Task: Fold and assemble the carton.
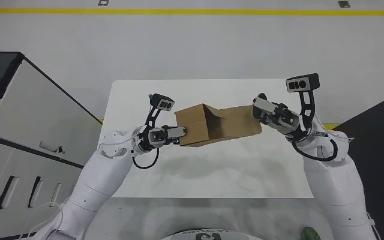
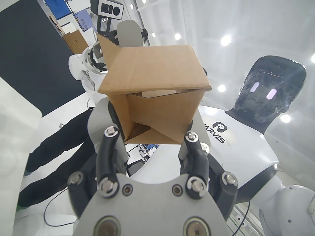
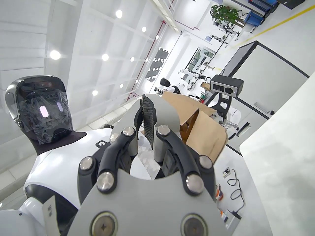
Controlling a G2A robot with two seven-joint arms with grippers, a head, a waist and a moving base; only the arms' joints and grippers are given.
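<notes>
Tabletop [image 1: 240, 174] first: plain white, taking up the middle of the top view. Off the tabletop's left edge stands a big grey panel [image 1: 36, 114] with a dark rim, close to it but not touching.

Next is the carton [image 1: 219, 123], brown cardboard opened out into a sleeve. It's over the middle of the tabletop, a bit toward the far edge, lying lengthwise from the left half to the right half. It's lifted off the surface: in the left wrist view you can see room background under its lower edge. In that view the carton [image 2: 152, 74] shows its open end, with inner flaps partly folded in.

Left pincer [image 1: 179, 131] hangs over the tabletop's left half. Its fingers are spread wide, with the carton's open end gripped between them [image 2: 150, 124], one finger on each side wall.

Right pincer [image 1: 259, 103] is over the tabletop's right half, right at the carton's other end. From its own wrist view the fingers are pressed together [image 3: 150, 101], with the carton [image 3: 204, 128] just behind them. Can't tell whether a flap edge is pinched in there.
</notes>
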